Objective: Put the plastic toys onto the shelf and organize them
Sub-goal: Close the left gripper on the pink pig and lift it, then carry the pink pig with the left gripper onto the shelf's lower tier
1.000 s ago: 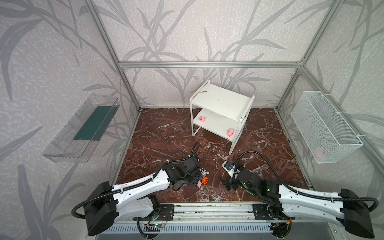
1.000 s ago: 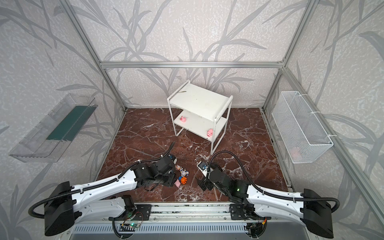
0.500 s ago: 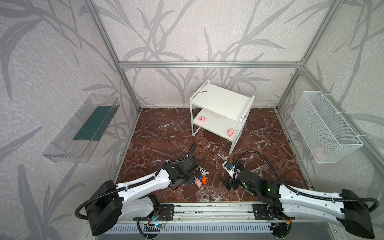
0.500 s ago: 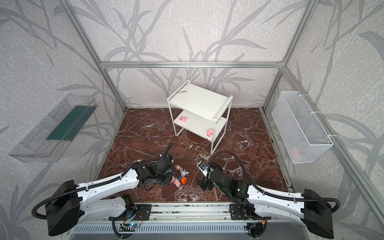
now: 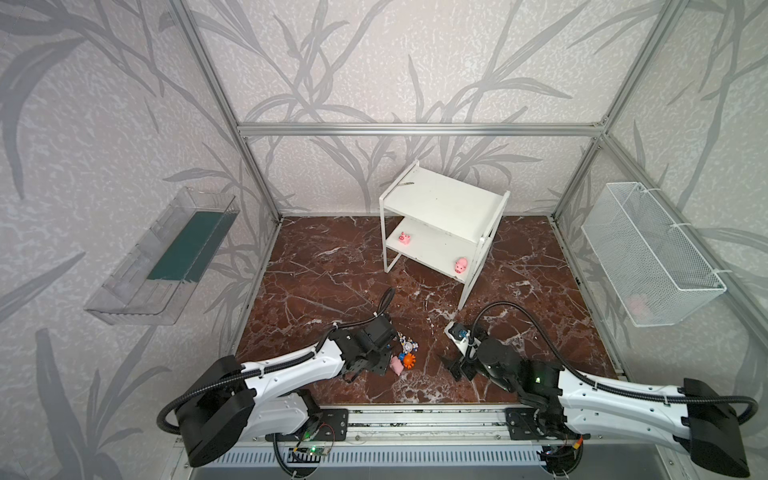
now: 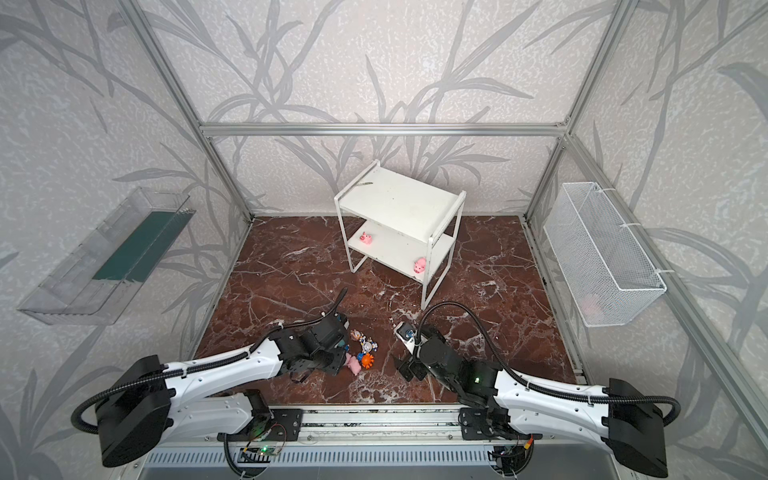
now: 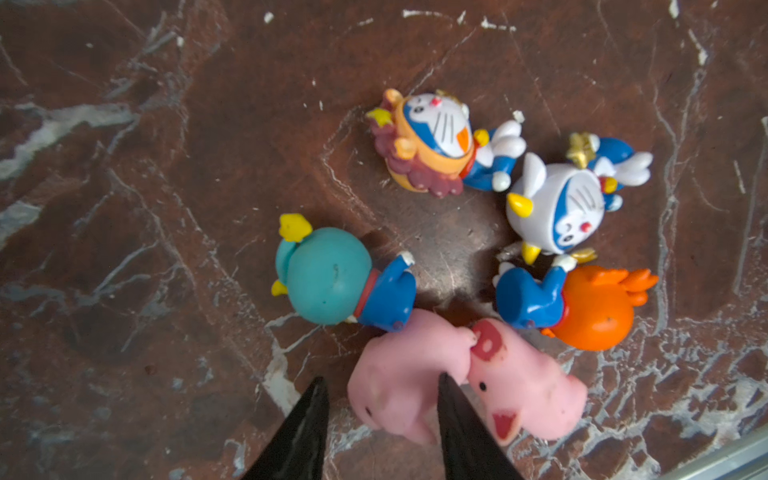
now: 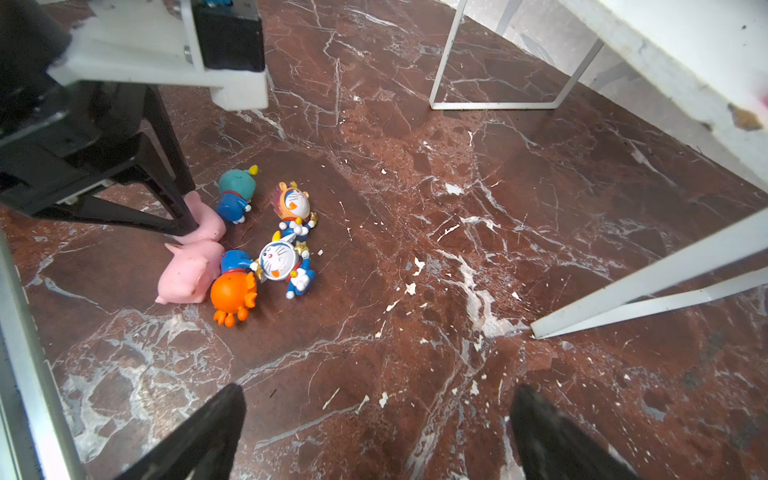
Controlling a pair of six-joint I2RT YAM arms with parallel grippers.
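Observation:
Six plastic toys lie in a cluster on the marble floor. They are a teal-headed figurine (image 7: 328,274), a brown-maned one (image 7: 424,141), a white-gold one (image 7: 557,208), an orange one (image 7: 594,307) and two pink pigs. My left gripper (image 7: 382,380) straddles one pig (image 7: 399,357). One finger touches it and a slim gap shows at the other. The second pig (image 7: 528,399) lies against the first. My right gripper (image 8: 376,399) hangs open over bare floor, right of the cluster. The white shelf (image 5: 440,199) stands at the back with two pigs (image 5: 404,237) (image 5: 461,264) on its lower board.
A clear wall tray (image 5: 166,257) hangs on the left and a white wire basket (image 5: 648,253) on the right, with something pink inside it. The shelf's thin legs (image 8: 494,104) stand close beyond my right gripper. A metal rail (image 5: 415,415) edges the floor in front.
My left gripper's jaws have narrowed around the pig and the arm has shifted slightly left. The right arm has not moved.

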